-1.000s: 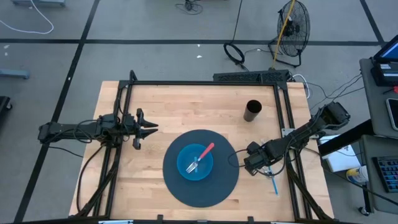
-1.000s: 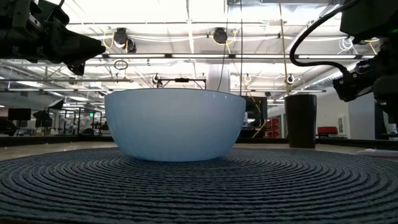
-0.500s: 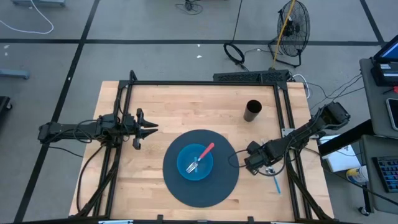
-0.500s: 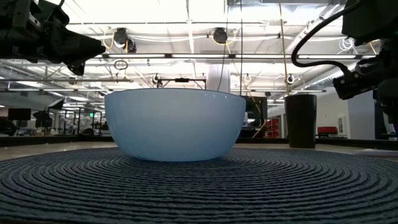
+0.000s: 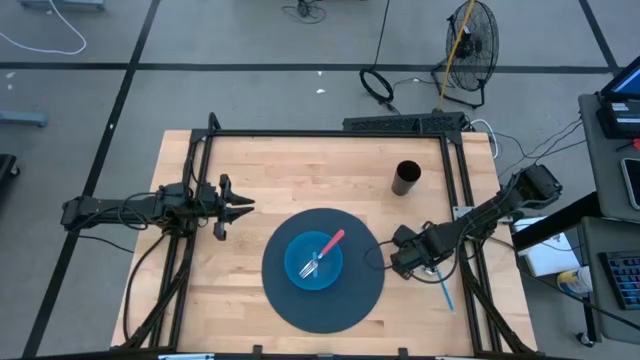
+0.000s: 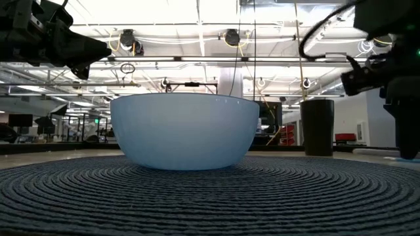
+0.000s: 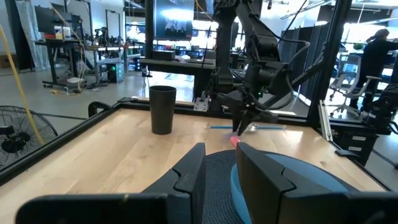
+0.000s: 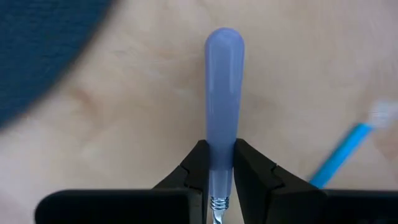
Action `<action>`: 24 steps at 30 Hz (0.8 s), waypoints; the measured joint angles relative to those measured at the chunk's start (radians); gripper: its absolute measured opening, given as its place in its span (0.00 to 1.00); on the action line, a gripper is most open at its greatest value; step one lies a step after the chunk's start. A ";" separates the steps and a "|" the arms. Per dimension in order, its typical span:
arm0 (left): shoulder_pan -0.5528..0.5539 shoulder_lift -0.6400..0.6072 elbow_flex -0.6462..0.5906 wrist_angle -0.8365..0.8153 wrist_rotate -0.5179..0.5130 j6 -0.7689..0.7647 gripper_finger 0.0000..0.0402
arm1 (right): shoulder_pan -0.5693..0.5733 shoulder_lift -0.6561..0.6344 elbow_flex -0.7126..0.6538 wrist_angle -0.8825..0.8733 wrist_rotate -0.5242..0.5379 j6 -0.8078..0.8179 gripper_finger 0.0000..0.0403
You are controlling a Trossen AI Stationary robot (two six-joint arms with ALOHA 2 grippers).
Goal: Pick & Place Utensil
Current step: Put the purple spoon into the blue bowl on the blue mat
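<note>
A light blue bowl (image 5: 314,262) sits on a round dark placemat (image 5: 345,305) and holds a fork with a pink handle (image 5: 333,241). My right gripper (image 5: 403,262) hangs just past the mat's right edge, pointing down, shut on a utensil with a lavender handle (image 8: 222,81). A second utensil with a bright blue handle (image 5: 444,293) lies on the wood beside it, also seen as a blue handle (image 8: 341,155) in the right wrist view. My left gripper (image 5: 245,208) waits open, above the table left of the mat. My right gripper pinches the lavender handle (image 8: 221,134) between its two fingers (image 8: 196,165), close to where the handle meets the metal shank (image 8: 217,204). The fingers come from above and cross the utensil. The handle's rounded free end (image 8: 224,37) points sideways over the wood.
A black cup (image 5: 407,178) stands on the far right part of the table, also seen as a black cup (image 7: 163,109) in the left wrist view. Black frame rails (image 5: 330,133) run along the table's far, left and right sides. Bare wood lies between the left gripper and the mat.
My right gripper has shifted a little toward the table's left, closer to the placemat, still shut on the lavender handle. In the low view the right arm has come further into the picture.
</note>
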 joint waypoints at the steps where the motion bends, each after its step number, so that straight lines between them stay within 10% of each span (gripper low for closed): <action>1: 0.000 0.000 0.000 0.000 0.000 0.000 0.23 | 0.000 0.000 0.007 0.003 0.000 -0.010 0.10; 24: 0.000 0.000 0.000 0.000 0.000 -0.007 0.23 | -0.002 -0.117 0.031 0.116 0.098 -0.122 0.10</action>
